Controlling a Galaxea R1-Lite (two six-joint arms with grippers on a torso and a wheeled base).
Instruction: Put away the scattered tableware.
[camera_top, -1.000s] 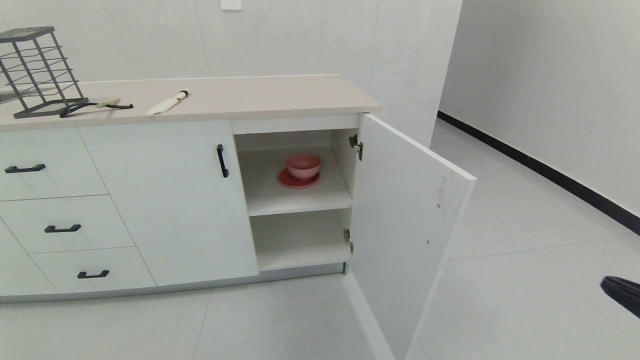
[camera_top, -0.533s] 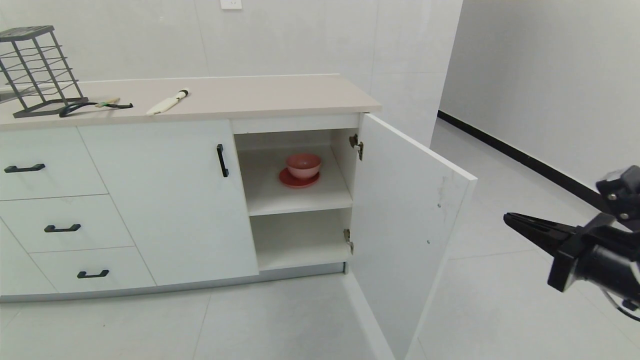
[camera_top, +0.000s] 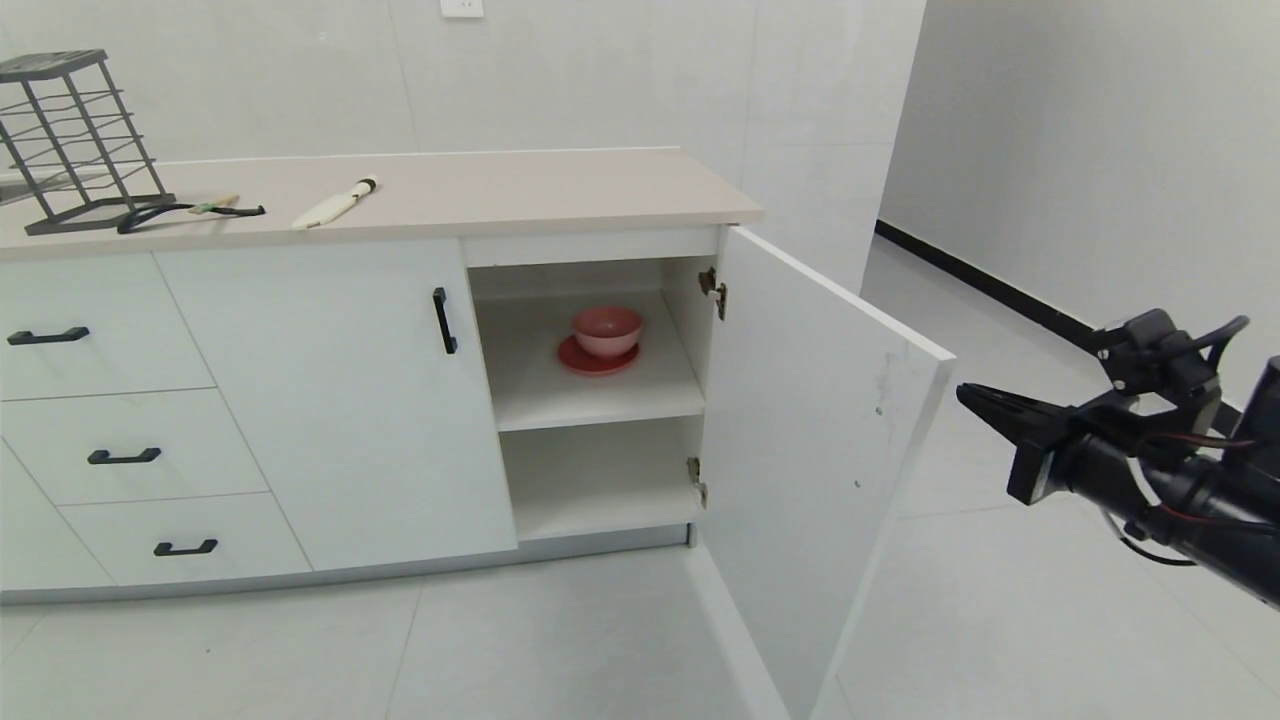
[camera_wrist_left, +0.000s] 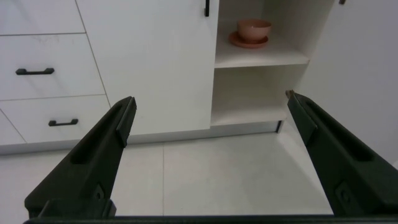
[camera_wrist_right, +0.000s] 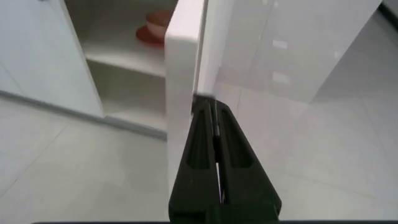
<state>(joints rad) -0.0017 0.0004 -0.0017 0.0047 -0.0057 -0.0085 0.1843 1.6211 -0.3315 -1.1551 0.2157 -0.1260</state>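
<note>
Right gripper (camera_top: 968, 394), closed empty, has neared the open cabinet door (camera_top: 810, 430); left gripper (camera_wrist_left: 210, 99) gapes over tiled floor (camera_wrist_left: 205, 168)

White cabinet (camera_top: 330, 400) with beige top (camera_top: 450, 195), three drawers (camera_top: 120, 400) at left, right door (camera_top: 820, 440) open. White tiled walls (camera_top: 600, 70); pale tiled floor (camera_top: 1000, 600); black skirting (camera_top: 1000, 290).

Pink bowl (camera_top: 607, 330) on red saucer (camera_top: 597, 361), upper shelf (camera_top: 560, 400), open cabinet (camera_top: 590, 247); right gripper (camera_top: 968, 395) near door (camera_top: 820, 420) edge, fingers (camera_top: 992, 406) together.
</note>
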